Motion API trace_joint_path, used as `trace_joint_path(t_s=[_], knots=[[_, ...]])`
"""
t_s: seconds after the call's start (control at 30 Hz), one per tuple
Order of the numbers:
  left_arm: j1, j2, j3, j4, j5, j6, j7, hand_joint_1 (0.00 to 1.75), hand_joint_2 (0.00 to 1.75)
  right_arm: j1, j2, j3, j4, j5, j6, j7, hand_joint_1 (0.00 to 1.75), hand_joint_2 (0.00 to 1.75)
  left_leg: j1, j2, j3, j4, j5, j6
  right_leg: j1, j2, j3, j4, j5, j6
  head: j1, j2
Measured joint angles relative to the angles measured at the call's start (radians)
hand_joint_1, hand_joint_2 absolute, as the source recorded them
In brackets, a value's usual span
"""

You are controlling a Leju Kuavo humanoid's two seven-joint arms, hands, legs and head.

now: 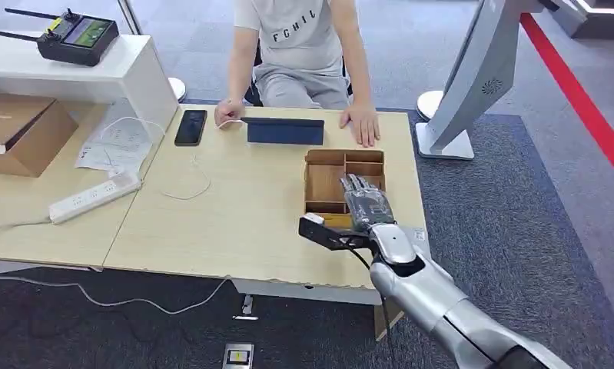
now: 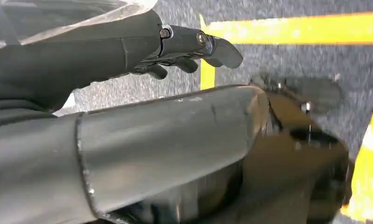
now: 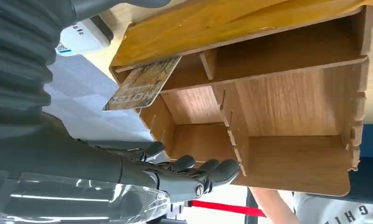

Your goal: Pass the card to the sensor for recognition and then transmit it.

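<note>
Right hand hovers, fingers spread and empty, over wooden tray holding card

"hotel" on the card, "fghil" on person's shirt

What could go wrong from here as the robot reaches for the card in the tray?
1. The card leans on the tray edge, partly sticking out; a nudge from the open right hand might tip it off.
2. That hand hovers over the tray's dividers and could catch on one.
3. A person's hand rests on the table near the tray, so a forward reach might touch it.
</note>
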Motion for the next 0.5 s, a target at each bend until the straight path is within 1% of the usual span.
trace_joint_path(t_s=[0.2, 0.5], knots=[[0.000, 0.008, 0.000, 0.000, 0.003, 0.006, 0.003, 0.00, 0.00, -0.016, -0.009, 0.019, 0.015, -0.013, 0.000, 0.026, 0.00, 1.75, 0.000, 0.000, 0.000, 0.000, 0.000, 0.000, 0.000, 0.000, 0.000, 0.000, 0.000, 0.000, 0.000, 0.000], [0.000, 0.021, 0.000, 0.000, 0.015, -0.002, 0.003, 0.00, 0.00, -0.028, -0.055, 0.041, 0.011, -0.013, 0.026, 0.074, 0.00, 1.75, -0.001, 0.000, 0.000, 0.000, 0.000, 0.000, -0.001, 0.000, 0.000, 0.000, 0.000, 0.000, 0.000, 0.000]])
